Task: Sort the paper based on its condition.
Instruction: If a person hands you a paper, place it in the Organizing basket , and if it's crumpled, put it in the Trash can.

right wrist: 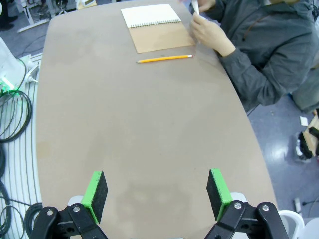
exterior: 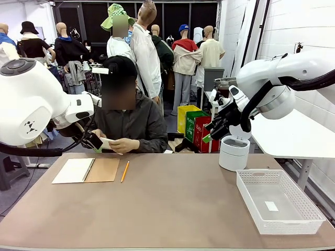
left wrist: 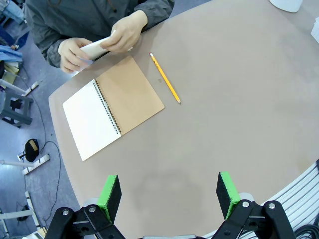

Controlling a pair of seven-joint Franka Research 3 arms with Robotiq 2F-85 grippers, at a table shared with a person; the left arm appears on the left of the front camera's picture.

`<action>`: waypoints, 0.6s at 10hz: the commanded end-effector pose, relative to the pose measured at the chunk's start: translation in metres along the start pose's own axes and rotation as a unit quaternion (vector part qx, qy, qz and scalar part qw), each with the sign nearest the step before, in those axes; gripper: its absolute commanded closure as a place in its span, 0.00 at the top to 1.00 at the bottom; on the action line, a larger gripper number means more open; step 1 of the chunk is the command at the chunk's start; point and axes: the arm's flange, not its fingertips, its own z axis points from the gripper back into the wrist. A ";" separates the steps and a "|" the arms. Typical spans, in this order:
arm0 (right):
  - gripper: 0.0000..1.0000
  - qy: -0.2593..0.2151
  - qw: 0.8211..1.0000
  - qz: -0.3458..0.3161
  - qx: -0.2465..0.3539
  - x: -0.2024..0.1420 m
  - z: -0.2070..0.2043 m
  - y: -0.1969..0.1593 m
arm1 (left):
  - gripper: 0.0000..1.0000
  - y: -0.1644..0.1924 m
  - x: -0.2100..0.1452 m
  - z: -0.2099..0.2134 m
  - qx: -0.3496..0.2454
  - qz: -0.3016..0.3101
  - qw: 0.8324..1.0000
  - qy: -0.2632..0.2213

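So both my grippers hang over the table (left wrist: 239,99), left gripper (left wrist: 168,193) and right gripper (right wrist: 156,193), jaws spread wide, nothing in either. The paper (left wrist: 97,47) is in the person's hands (left wrist: 124,32), well ahead of my left gripper, just past the notebook (left wrist: 112,109) and pencil (left wrist: 165,84). It's far off from my right one too.

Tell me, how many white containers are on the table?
2. A round white bin stands near the far right edge of the table. A white lattice basket sits just right of it, nearer the robot. None seem hidden.
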 end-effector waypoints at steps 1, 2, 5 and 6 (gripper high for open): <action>1.00 -0.004 1.000 -0.003 0.002 0.001 0.000 0.000 | 1.00 0.001 0.000 0.000 0.000 -0.006 1.000 0.001; 1.00 -0.004 1.000 -0.003 0.002 0.001 0.000 0.000 | 1.00 0.001 0.000 0.000 0.000 -0.006 1.000 0.001; 1.00 -0.004 1.000 -0.003 0.002 0.001 0.000 0.000 | 1.00 0.001 0.000 0.000 0.000 -0.006 1.000 0.001; 1.00 -0.004 1.000 -0.003 0.002 0.001 0.000 0.000 | 1.00 0.001 0.000 0.000 0.000 -0.006 1.000 0.001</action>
